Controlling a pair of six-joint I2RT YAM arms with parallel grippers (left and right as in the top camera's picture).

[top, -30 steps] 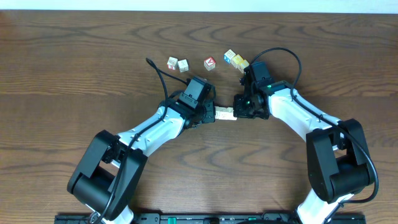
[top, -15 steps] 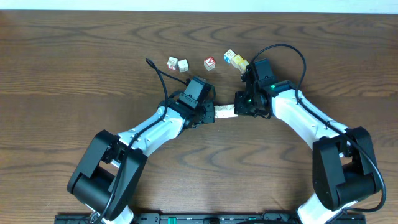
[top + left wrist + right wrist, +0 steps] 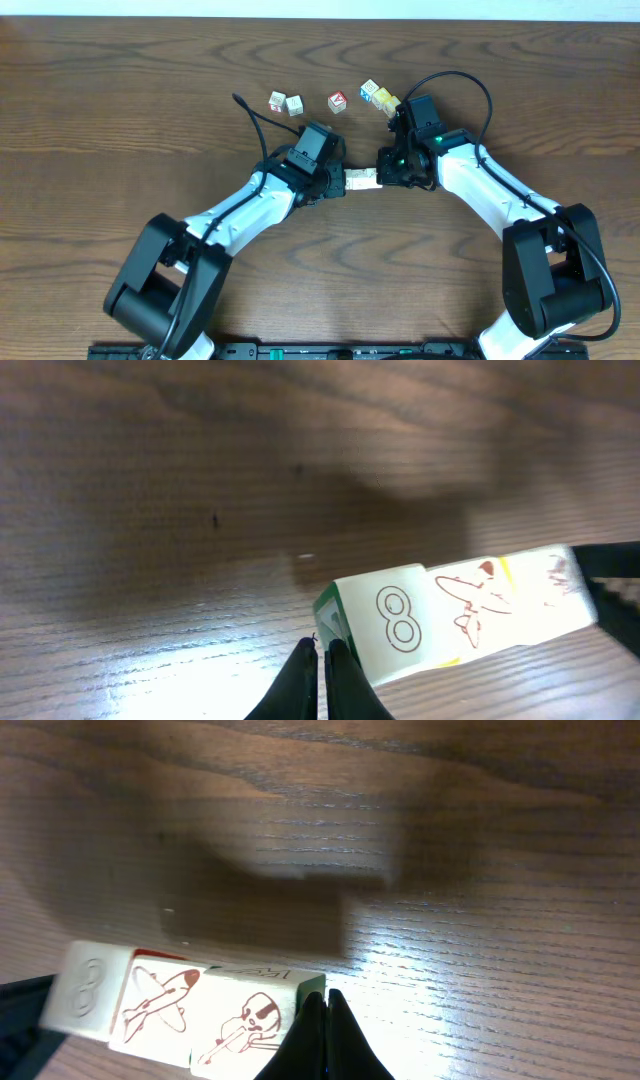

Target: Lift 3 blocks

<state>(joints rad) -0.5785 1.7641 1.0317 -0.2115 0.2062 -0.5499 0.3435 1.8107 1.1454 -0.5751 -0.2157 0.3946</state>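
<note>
I work over a dark brown wooden table (image 3: 110,110), its wavy grain running from side to side. Past its far edge lies a thin pale strip (image 3: 300,8), too narrow to tell wall from floor. Bright glare (image 3: 150,670) washes the wood near me, beside a soft shadow (image 3: 280,890)

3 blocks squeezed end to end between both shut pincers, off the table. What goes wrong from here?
1. The blocks hang by end pressure alone. If the left pincer or right pincer drifts outward, the middle block likely drops.
2. Both tips press near the row's lower edge, so it may buckle or roll.
3. Loose cubes sit close to the right arm; a swing could knock them.
</note>
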